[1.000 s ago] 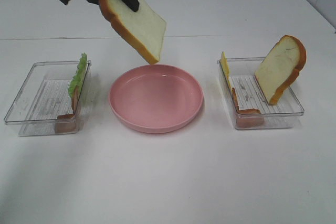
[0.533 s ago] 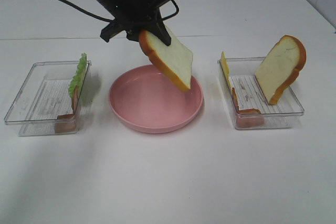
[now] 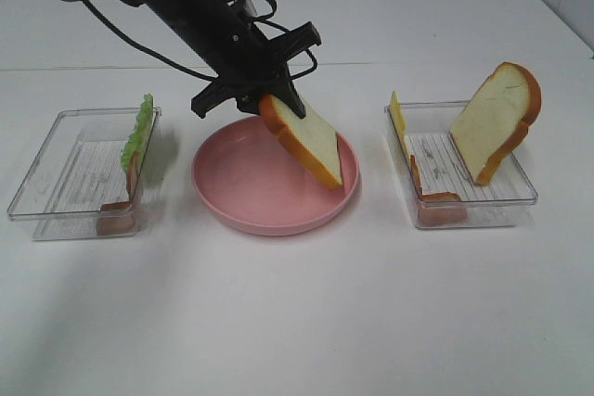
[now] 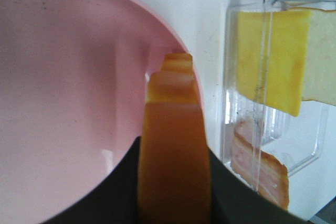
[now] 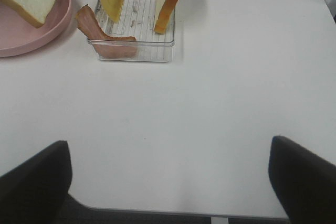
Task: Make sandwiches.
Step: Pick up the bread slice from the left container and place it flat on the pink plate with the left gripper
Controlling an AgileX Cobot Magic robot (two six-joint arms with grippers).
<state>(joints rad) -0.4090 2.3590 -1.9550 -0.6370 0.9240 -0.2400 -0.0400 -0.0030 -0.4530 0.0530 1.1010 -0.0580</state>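
With the job barely begun, the left gripper (image 3: 269,99) clamps the crust of the first bread slice (image 3: 311,141), which hangs tilted just below it over the plate (image 3: 232,206) and is not yet laid flat, while lettuce (image 3: 139,132), bacon (image 3: 436,203), cheese (image 3: 397,118) and a second slice (image 3: 497,122) wait in trays (image 3: 28,201) to either side of it, and the right gripper (image 5: 168,174) gapes empty.
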